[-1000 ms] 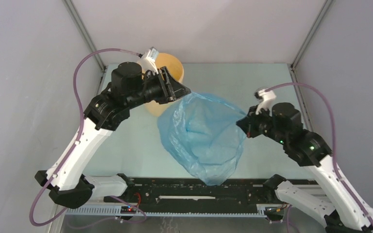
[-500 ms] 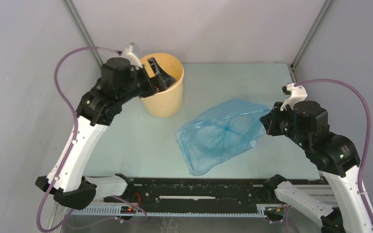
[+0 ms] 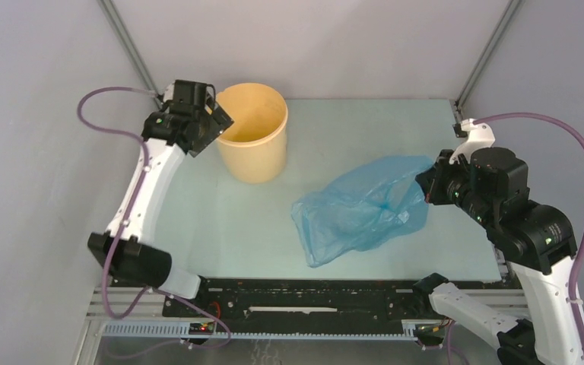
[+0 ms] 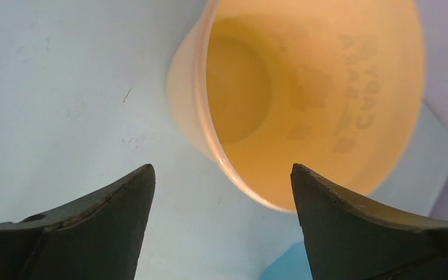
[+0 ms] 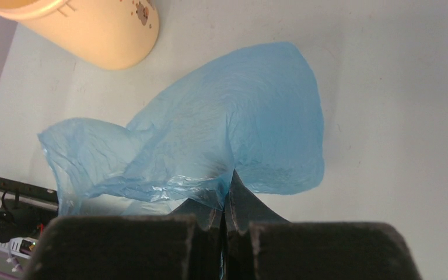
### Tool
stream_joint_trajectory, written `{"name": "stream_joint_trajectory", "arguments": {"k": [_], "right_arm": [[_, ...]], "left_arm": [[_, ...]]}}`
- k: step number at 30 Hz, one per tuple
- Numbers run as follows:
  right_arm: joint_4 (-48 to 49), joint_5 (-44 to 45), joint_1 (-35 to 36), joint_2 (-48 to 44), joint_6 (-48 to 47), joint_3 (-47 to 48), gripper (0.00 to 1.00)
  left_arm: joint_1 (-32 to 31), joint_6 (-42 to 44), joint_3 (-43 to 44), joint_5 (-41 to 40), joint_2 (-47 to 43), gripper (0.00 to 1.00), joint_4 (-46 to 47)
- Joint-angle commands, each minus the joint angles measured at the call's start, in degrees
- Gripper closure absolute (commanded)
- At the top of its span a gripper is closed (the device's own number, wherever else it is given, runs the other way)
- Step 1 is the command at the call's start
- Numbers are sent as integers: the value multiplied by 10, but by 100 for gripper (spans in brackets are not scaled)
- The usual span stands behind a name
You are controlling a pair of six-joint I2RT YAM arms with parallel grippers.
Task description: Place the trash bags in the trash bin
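Note:
The light-blue translucent trash bag (image 3: 357,209) lies slumped on the table right of centre, its right edge lifted by my right gripper (image 3: 424,185). In the right wrist view the bag (image 5: 221,134) spreads out from my right gripper (image 5: 228,182), whose jaws are shut on its edge. The pale yellow-tan trash bin (image 3: 254,131) stands upright at the back left, with nothing inside it in the left wrist view (image 4: 303,87). My left gripper (image 3: 217,125) is open and empty beside the bin's left rim; the left wrist view shows it (image 4: 221,175) over the table with the rim between its jaws.
The light table surface (image 3: 220,220) lies between bin and bag. Grey walls and metal frame posts (image 3: 129,46) enclose the back and sides. A black rail (image 3: 304,300) runs along the near edge.
The left gripper let go of the bag and drew back left to the bin's rim. The bag dropped and slumped onto the table. The right gripper moved right, still holding the bag's edge.

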Motion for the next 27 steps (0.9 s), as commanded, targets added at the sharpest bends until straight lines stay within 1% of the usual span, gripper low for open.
{"name": "stream_joint_trajectory", "arguments": {"k": [1,4,5,8,9,12,16,19,21,24,26,27], "right_arm": [[-3,8,-10,8,-16,28,100],[-7,6,-14,10,-14,40,100],[-7,5,-15,10,-12,43,100],[-6,-1,-17,7,-10,49,100],[-6,-2,-17,7,-10,50,100],[-8,1,-17,3,-8,51,100],[-10,1,-18,3,-5,55,100],[-4,-3,-19,-1,-3,52,100],[0,-6,-19,-4,-1,48,100],[5,-9,-19,-5,-1,43,100],[6,-11,-19,-6,-2,43,100],[6,-13,-19,-6,-2,44,100]], "left_arm": [[8,-24,24,-4,50,9,1],[12,-27,32,5,85,12,5],[13,-28,32,4,95,16,6],[17,-27,34,10,115,31,14],[18,-27,33,13,119,39,18],[18,-26,26,34,125,53,21],[16,-28,-12,47,106,73,21],[9,-12,-37,50,78,88,18],[2,-1,-45,55,62,96,10],[-11,6,-62,80,36,100,1],[-21,1,-73,108,19,100,-5],[-31,-1,-75,108,11,100,-12]]}}
